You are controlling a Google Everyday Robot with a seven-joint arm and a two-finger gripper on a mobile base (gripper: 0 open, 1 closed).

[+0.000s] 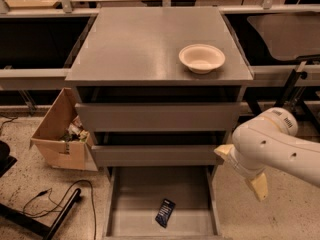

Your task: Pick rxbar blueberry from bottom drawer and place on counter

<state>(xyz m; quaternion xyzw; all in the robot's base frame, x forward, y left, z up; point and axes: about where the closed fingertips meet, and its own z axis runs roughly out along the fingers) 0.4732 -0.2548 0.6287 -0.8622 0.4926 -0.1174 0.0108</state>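
The tool (240, 170) hung to the right of the middle drawer front (155, 155), its cream fingers (259, 186) spread and empty. Below-left of it the rxbar blueberry (165, 212), a small flat navy-black wrapper with pale print, lay tilted on the open bottom drawer's (131, 219) floor. Above-left, a white bowl (202, 58) sat on the grey bench (140, 44).
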